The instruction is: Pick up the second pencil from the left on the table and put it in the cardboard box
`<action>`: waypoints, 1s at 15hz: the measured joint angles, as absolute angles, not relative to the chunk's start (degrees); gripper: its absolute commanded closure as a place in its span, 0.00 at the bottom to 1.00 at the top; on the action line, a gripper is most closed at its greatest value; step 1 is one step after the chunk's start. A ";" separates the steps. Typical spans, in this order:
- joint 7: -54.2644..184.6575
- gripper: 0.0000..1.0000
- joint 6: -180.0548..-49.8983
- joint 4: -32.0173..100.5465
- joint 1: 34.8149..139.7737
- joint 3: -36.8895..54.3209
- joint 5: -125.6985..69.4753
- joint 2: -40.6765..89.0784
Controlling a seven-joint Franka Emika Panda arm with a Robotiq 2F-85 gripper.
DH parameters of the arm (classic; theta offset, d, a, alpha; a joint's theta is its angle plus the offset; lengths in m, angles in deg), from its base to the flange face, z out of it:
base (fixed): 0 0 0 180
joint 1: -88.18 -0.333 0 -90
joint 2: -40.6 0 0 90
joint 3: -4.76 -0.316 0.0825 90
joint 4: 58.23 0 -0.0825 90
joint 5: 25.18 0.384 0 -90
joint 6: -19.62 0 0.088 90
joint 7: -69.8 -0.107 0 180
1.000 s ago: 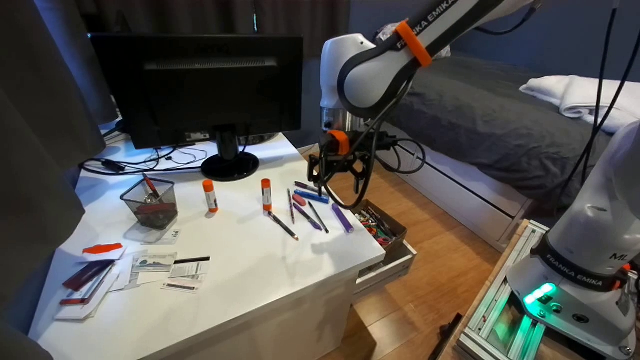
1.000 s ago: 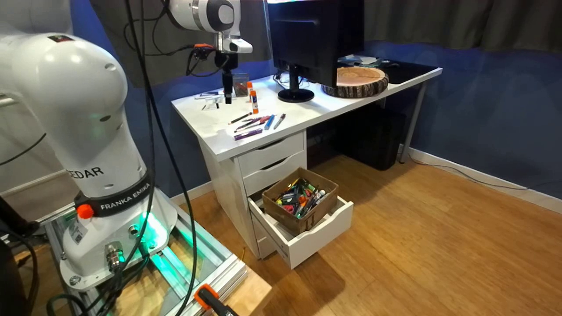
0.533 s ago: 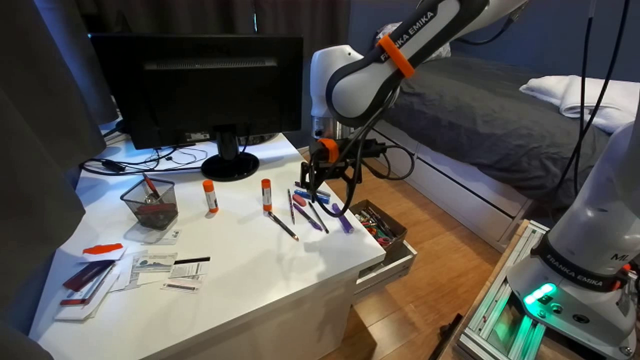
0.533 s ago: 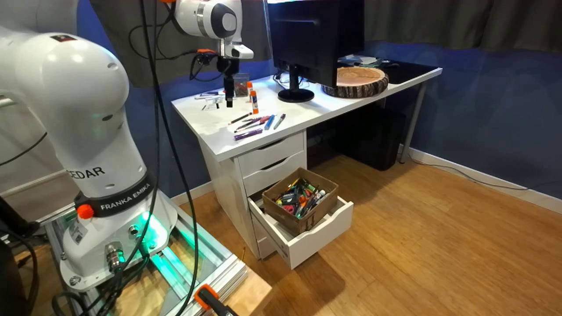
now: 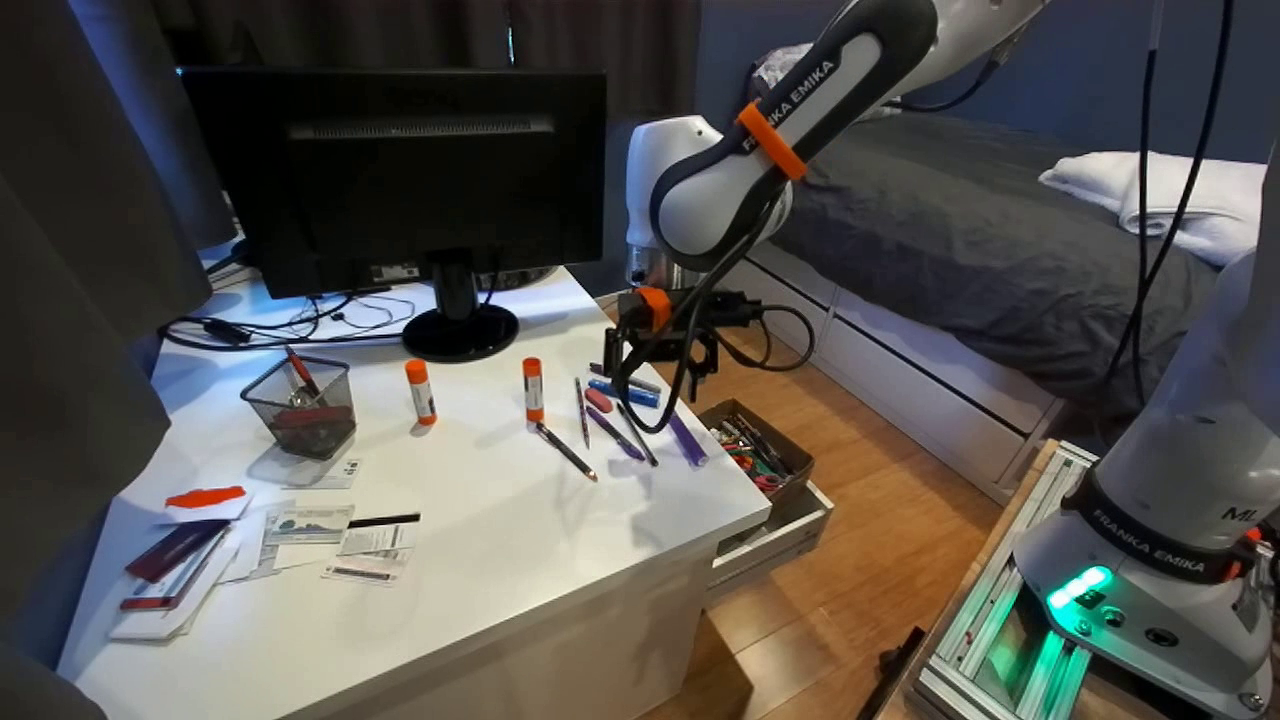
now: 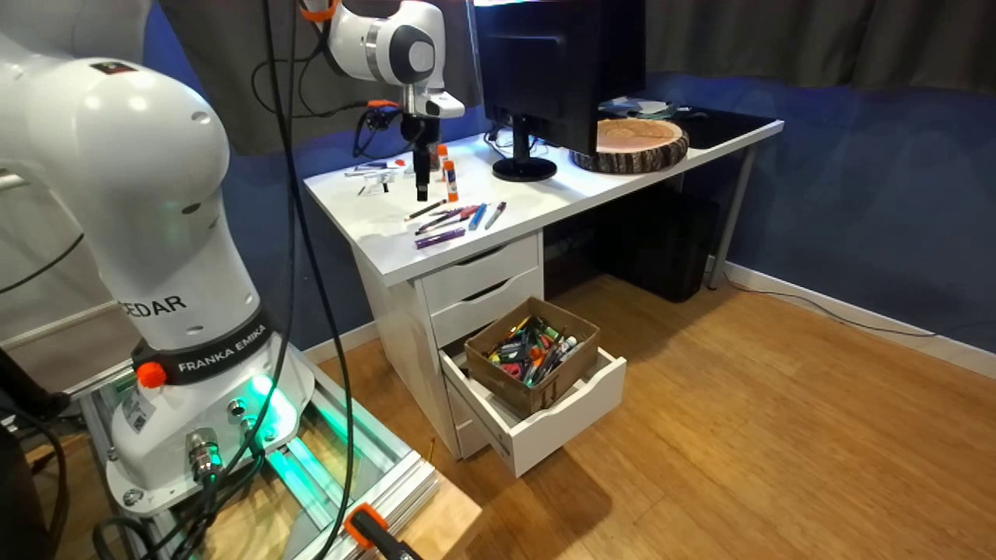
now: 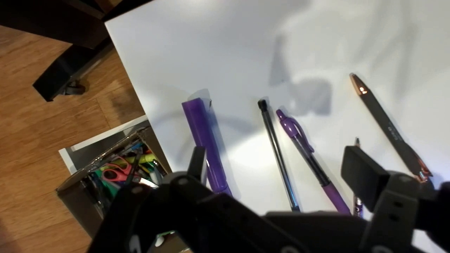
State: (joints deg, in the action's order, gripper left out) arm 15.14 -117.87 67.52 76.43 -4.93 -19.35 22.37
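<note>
My gripper (image 7: pixel 282 163) is open and empty above the table. It also shows in both exterior views (image 5: pixel 657 385) (image 6: pixel 422 196). In the wrist view a thin black pencil (image 7: pixel 276 147) lies second from the left, between the fingers. Left of it is a purple marker (image 7: pixel 207 140); right of it are a purple clip pen (image 7: pixel 306 154), a patterned pencil (image 7: pixel 358 207) partly hidden by the right finger, and a dark copper-tipped pen (image 7: pixel 386 130). The thin black pencil also shows in an exterior view (image 5: pixel 637 435). The brown cardboard box (image 6: pixel 568 379), full of pens, sits in the open drawer.
Two glue sticks (image 5: pixel 533 392) (image 5: pixel 421 392) stand near the pens. A mesh cup (image 5: pixel 312 420), several cards (image 5: pixel 310 524) and a monitor (image 5: pixel 400 180) are on the white table. The open drawer (image 6: pixel 564 428) juts out below the table edge.
My gripper has moved lower, over the pens, shifting rightward in an exterior view. It stays open. The pens and the box have not moved.
</note>
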 measured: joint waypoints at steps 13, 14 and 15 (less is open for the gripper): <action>13.89 0.62 -121.55 57.74 72.97 -2.94 -19.02 11.98; 13.46 0.62 -121.55 56.84 72.59 -2.74 -19.02 11.29; 13.00 0.64 -121.55 55.94 72.16 -2.43 -19.02 10.55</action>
State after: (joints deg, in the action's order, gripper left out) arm 13.00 -121.55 55.94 72.16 -2.43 -19.02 10.55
